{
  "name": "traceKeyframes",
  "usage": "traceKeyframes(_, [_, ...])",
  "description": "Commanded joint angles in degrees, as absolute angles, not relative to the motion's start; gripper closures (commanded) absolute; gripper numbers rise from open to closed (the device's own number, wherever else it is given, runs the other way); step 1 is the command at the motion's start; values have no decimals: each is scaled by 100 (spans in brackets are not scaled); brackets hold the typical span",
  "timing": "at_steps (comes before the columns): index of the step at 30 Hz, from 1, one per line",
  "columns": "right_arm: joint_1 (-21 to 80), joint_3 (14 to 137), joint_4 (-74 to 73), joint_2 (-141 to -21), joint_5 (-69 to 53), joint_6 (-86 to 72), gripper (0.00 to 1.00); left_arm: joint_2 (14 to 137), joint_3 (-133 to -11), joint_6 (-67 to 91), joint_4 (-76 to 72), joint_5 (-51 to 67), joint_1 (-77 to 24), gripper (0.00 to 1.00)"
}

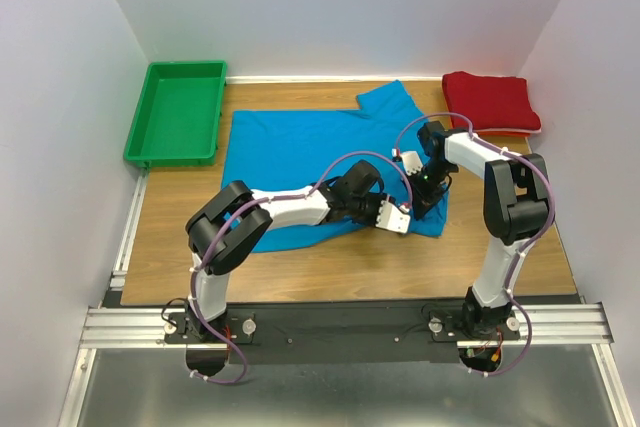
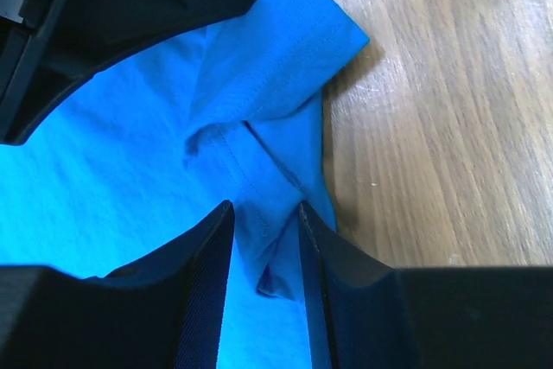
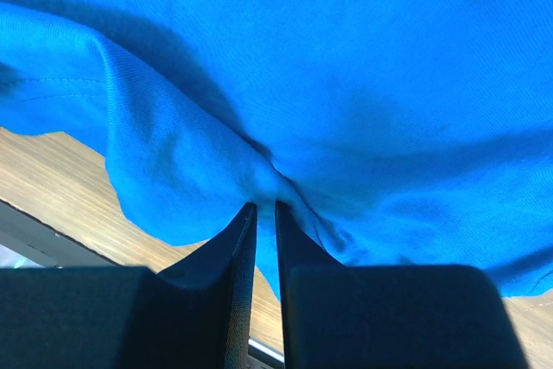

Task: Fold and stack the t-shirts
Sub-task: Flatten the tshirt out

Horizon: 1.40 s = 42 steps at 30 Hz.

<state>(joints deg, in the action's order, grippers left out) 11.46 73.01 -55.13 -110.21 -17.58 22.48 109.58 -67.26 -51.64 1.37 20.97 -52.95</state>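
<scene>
Two sets of jaws | blue t-shirt [image 1: 290, 147] fold pinched in the right, left still closing on another

Plain white walls [image 1: 350, 7] enclose a wooden table [image 1: 300, 267] on three sides; an aluminium rail [image 1: 120, 325] runs along its near edge under even light.

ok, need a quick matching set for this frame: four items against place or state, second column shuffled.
1. blue t-shirt
2. red t-shirt
3. green tray
4. right end effector

A. far left corner of the table
B. pinched shut on blue fabric
C. folded, far right corner
D. spread out mid-table

Pairs: 1-D, 2-C, 3-A, 4-B
</scene>
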Motion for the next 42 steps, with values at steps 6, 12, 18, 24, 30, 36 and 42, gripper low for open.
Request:
traceKeyframes(6, [1125,7339,-5194,-11285,-1441,2285,79,11039,-6961,-5159,105,2356,-5309,68])
traceKeyframes(12, [1108,7400,-5203,-11259,-1415,2268,78,10969,-6978,-5265,316,2557,-5309,97])
traceKeyframes(18, [967,7532,-5352,-11013,-1319,2311,74,10505,-7093,-5335,1167,3119,-5317,100])
traceKeyframes(24, [660,7629,-5809,-10697,-1248,2636,65,9704,-6997,-5589,2414,4077,-5712,100])
traceKeyframes(30, [571,7857,-6415,-10301,-1230,2961,53,9624,-6707,-5915,3058,4315,-6344,98])
traceKeyframes(36, [580,7902,-6662,-10265,-1301,3076,52,9607,-6390,-5933,3024,4113,-6521,54])
traceKeyframes(42, [606,7708,-6566,-10423,-1468,2989,56,9002,-6092,-5239,2304,3780,-6521,48])
